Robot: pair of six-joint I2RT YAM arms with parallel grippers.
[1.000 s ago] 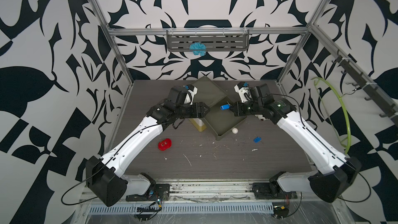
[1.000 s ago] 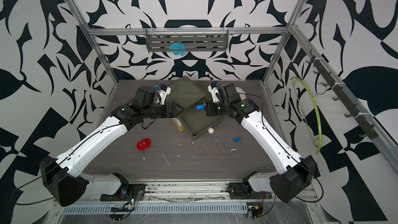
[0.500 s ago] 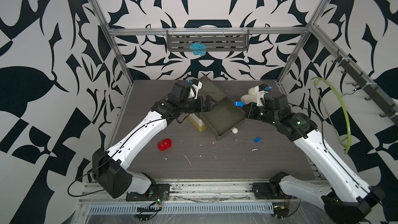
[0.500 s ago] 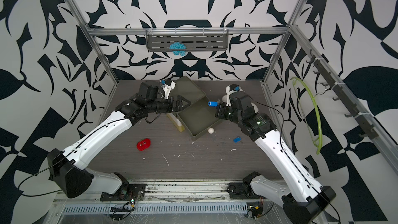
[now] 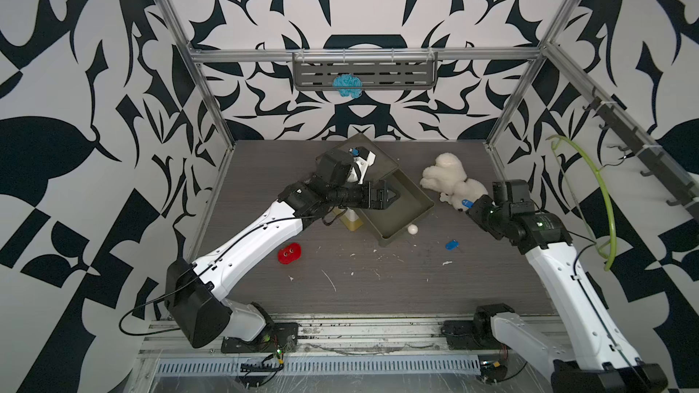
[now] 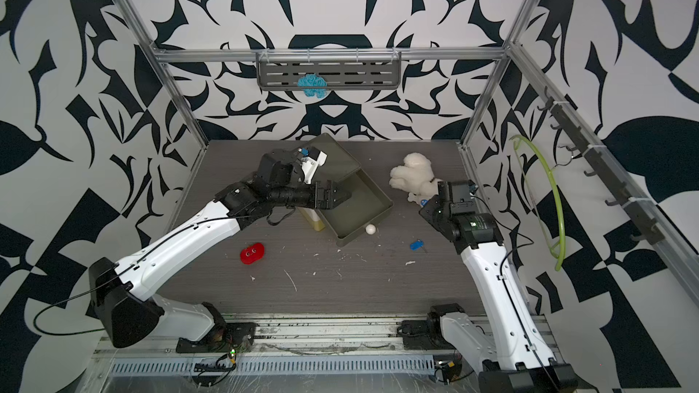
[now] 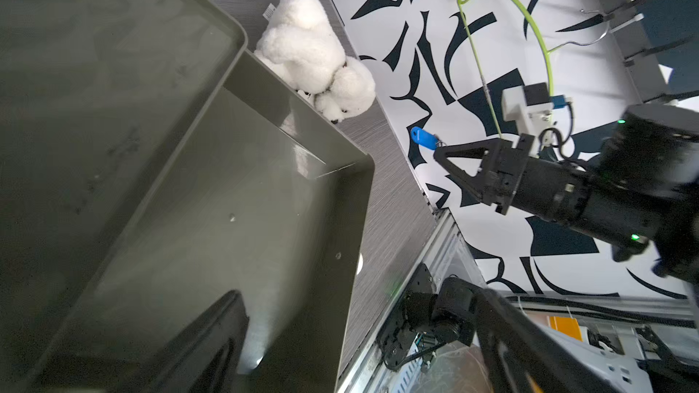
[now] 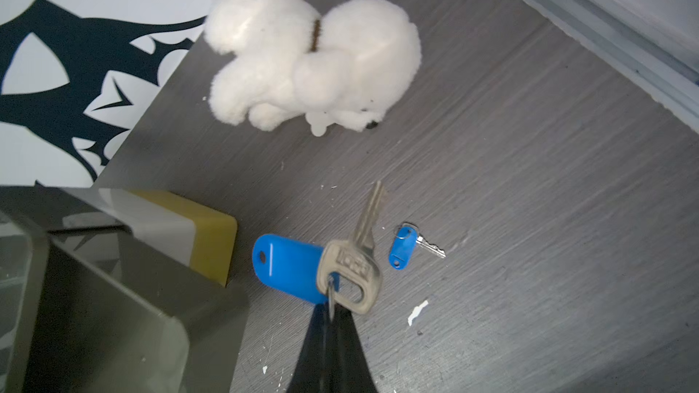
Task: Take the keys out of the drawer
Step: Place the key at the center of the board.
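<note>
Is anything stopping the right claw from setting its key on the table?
Nothing visible does. The right gripper holds the blue-tagged key over bare table; the plush toy and the other key lie aside.

Both top views look steeply down from high at the front over the whole surface [image 5: 378,289]. The left wrist camera sits close over the drawer [image 7: 227,213], facing the right arm [image 7: 605,198]; the right wrist camera looks down, near the surface. Both share drawer and plush [image 8: 302,62].
</note>
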